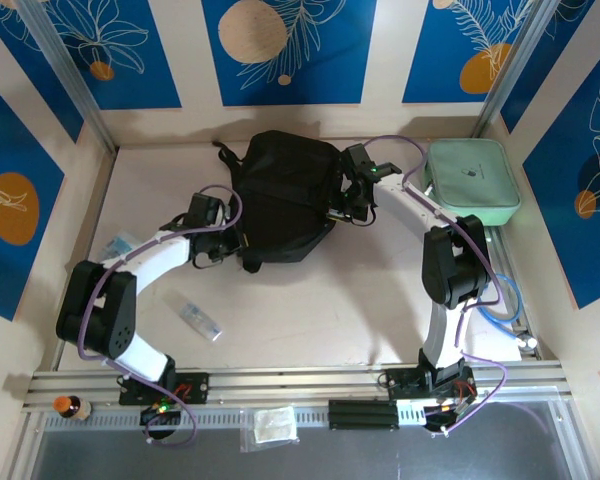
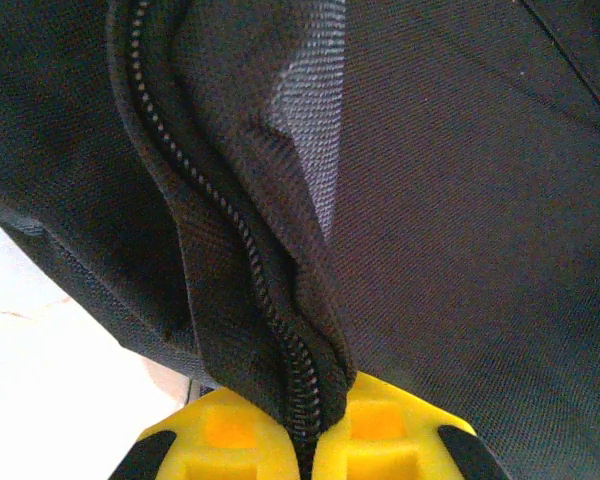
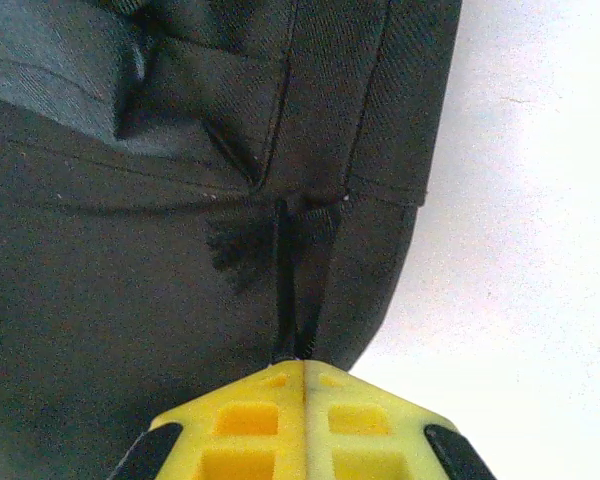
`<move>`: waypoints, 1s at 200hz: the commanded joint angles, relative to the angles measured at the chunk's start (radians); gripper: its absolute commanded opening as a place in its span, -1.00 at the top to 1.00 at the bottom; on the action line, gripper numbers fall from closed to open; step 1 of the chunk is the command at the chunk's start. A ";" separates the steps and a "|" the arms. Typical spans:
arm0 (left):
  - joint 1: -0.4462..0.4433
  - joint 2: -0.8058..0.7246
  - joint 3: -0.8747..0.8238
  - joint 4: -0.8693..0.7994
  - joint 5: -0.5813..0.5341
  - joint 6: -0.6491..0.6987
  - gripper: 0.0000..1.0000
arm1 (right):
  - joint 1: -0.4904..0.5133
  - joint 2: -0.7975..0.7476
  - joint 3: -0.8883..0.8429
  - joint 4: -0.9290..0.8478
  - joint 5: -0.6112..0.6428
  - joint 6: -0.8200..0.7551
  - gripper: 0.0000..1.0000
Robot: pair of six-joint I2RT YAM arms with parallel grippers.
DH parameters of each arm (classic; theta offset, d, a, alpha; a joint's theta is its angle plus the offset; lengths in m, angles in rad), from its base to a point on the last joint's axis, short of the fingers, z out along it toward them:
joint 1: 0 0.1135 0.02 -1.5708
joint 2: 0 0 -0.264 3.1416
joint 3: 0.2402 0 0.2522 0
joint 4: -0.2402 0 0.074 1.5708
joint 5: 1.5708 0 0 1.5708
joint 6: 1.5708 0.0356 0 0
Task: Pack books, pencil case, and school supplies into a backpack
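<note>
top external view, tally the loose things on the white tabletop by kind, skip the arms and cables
black soft fabric backpack: 1
mint-green zip case: 1
small narrow clear plastic box: 1
light-blue see-through packet: 1
total: 4

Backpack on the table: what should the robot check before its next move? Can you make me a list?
1. The left gripper grips the backpack by its zipper edge: ok, shut on the fabric.
2. The right gripper grips the backpack: ok, shut on a thin black strap.
3. The opening is wide enough to put things in: cannot tell.
4. The clear plastic box is packed: not ok, it lies on the table near the left arm.
5. The mint-green case is packed: not ok, it lies at the table's far right, outside the backpack.
6. The books are inside: cannot tell.
</note>
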 commanded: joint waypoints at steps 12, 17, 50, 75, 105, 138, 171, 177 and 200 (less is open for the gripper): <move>-0.031 0.015 0.005 -0.095 0.018 0.045 1.00 | -0.002 -0.015 0.013 0.024 0.050 -0.009 1.00; -0.037 0.013 0.005 -0.099 0.017 0.048 1.00 | -0.001 -0.014 0.014 0.032 0.065 -0.008 1.00; -0.096 0.008 -0.001 -0.135 0.014 0.064 1.00 | -0.015 -0.005 0.019 0.057 0.192 0.027 1.00; -0.175 0.010 -0.016 -0.142 0.032 0.059 1.00 | -0.035 -0.013 0.012 0.061 0.192 0.044 1.00; -0.282 0.005 -0.009 -0.133 0.068 0.064 1.00 | -0.035 -0.092 -0.070 0.125 0.098 0.032 1.00; -0.354 -0.028 0.018 -0.136 0.078 0.074 0.45 | -0.050 -0.165 -0.170 0.174 -0.044 0.075 0.76; -0.343 -0.125 0.101 -0.287 -0.002 0.199 -0.09 | -0.029 -0.187 -0.223 0.202 -0.163 0.127 0.49; -0.340 -0.137 0.120 -0.309 -0.011 0.220 -0.15 | -0.021 -0.186 -0.229 0.208 -0.173 0.135 0.46; -0.320 -0.148 0.189 -0.337 -0.050 0.261 -0.30 | 0.011 -0.179 -0.256 0.223 -0.182 0.171 0.35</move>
